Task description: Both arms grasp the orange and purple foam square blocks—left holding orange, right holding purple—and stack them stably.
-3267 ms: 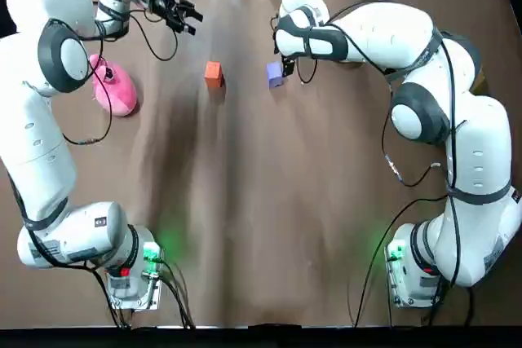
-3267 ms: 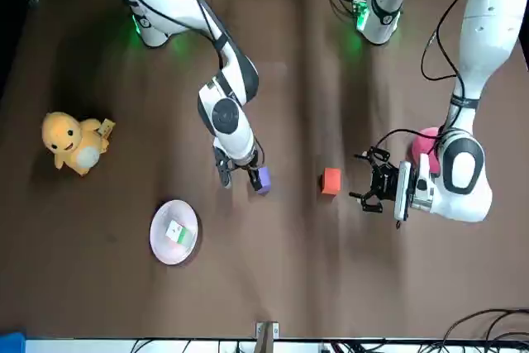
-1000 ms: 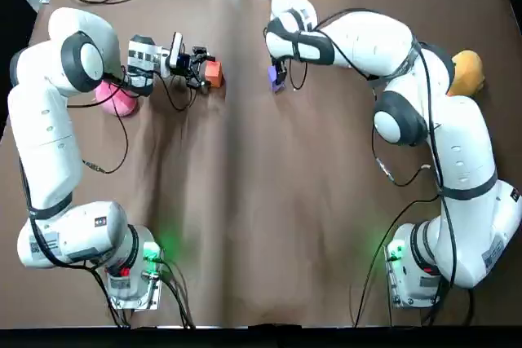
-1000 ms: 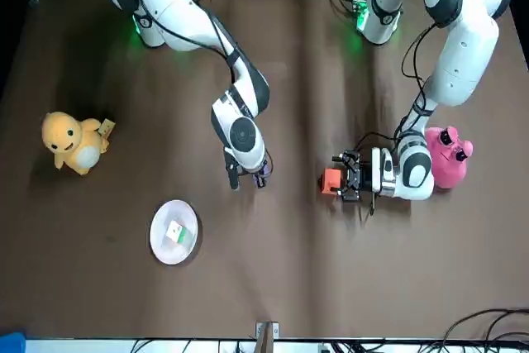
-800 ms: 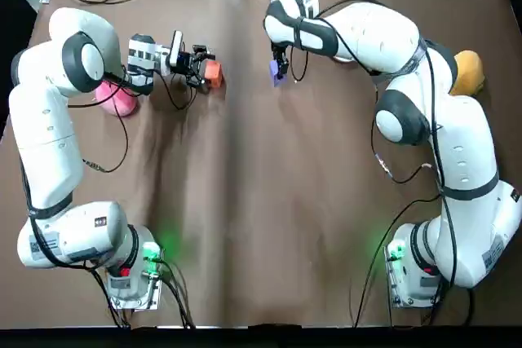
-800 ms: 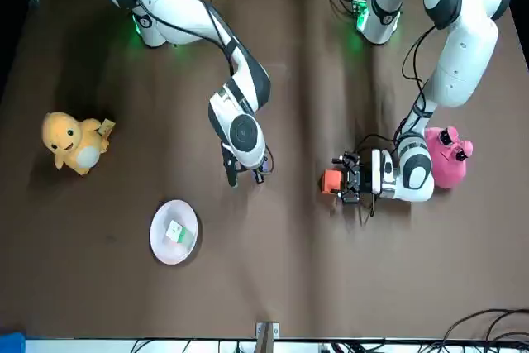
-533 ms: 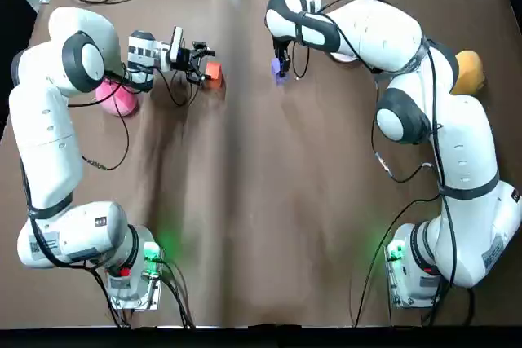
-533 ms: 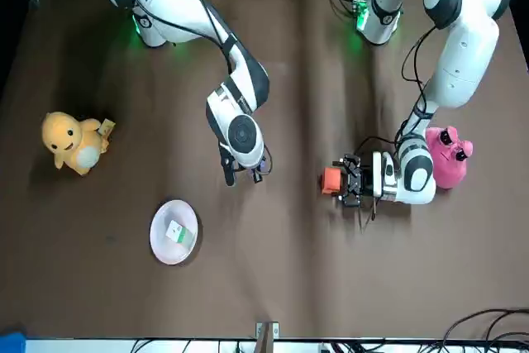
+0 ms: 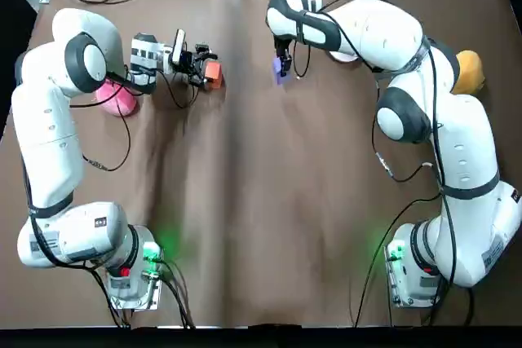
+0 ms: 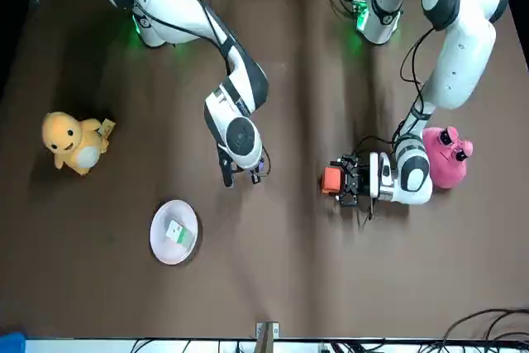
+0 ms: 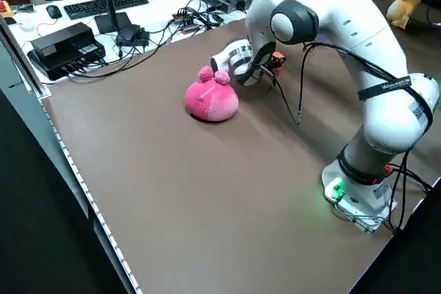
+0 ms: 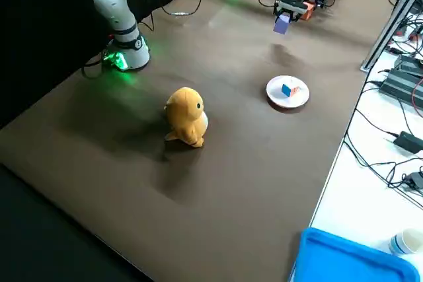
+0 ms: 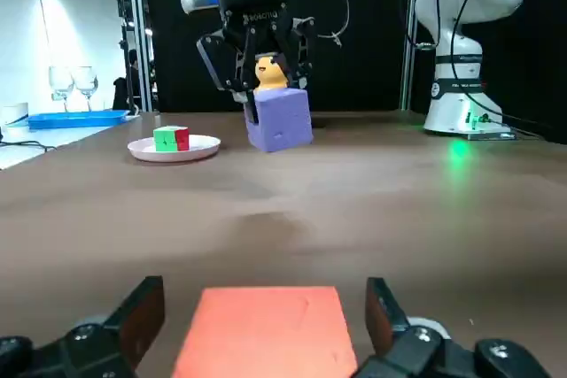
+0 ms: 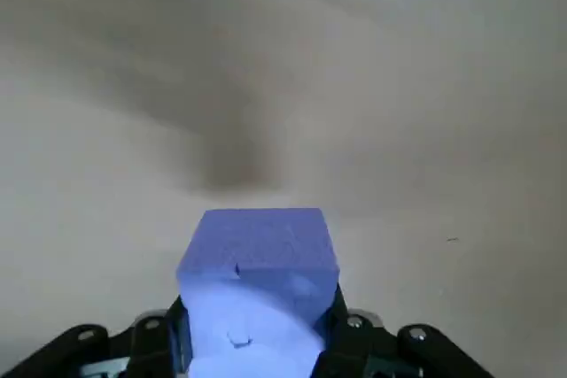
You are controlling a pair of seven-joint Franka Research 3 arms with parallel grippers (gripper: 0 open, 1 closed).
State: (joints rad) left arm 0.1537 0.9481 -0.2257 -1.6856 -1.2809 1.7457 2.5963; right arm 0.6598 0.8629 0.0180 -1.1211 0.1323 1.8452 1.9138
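Note:
The orange foam block [image 9: 213, 72] rests on the brown table. My left gripper [image 9: 201, 68] lies level with the table and is open, one finger on each side of the block. In the left wrist view a narrow gap shows between the orange block [image 13: 266, 329] and each finger [image 13: 146, 307]. My right gripper [image 9: 283, 56] is shut on the purple foam block [image 9: 282, 68] and holds it above the table. That purple block [image 12: 282, 23] casts a shadow below it, to the right of the orange block [image 12: 305, 8]. It fills the lower middle of the right wrist view [image 14: 259, 258].
A pink plush toy [image 9: 114, 97] sits just behind my left wrist. A yellow plush toy [image 10: 73, 142] stands near the table's right edge. A white plate [image 10: 173, 231] with a small green and red cube lies at the far side.
The left gripper came down from the far left and now straddles the orange block. The right gripper closed on the purple block and raised it off the table.

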